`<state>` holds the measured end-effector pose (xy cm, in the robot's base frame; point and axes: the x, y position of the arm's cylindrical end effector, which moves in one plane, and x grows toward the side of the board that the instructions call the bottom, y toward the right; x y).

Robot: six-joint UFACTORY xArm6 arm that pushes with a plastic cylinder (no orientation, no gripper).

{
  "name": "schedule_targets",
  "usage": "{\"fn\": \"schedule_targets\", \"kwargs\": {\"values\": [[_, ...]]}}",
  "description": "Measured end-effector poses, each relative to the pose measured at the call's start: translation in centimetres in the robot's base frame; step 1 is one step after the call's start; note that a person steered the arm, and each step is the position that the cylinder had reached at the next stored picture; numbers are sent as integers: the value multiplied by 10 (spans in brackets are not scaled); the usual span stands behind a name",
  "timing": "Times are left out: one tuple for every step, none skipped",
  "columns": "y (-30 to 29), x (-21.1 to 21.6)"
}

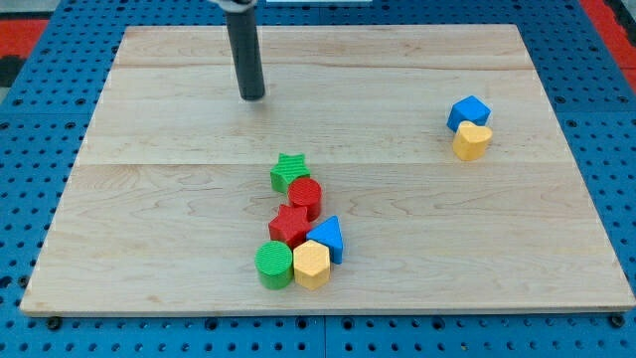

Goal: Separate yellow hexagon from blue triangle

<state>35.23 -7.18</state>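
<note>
**Rod upright, well clear of the cluster**

My tip [252, 96] stands near-vertical on the wooden board [149, 199], touching no block (the rod's upper end is cut off at the view's top). The yellow hexagon [311, 265] sits well away at about 5 o'clock from the tip, touching the blue triangle [329, 239] at its 1 o'clock and a green cylinder [274, 265] at 9 o'clock. The triangle's lower edge is partly hidden behind the hexagon.
</note>
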Motion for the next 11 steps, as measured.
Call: {"fn": "schedule_targets", "kwargs": {"values": [[86, 47], [130, 68], [121, 103], [108, 144], [107, 175], [85, 217], [110, 258], [149, 265], [126, 266], [-7, 266], [-31, 254]]}}
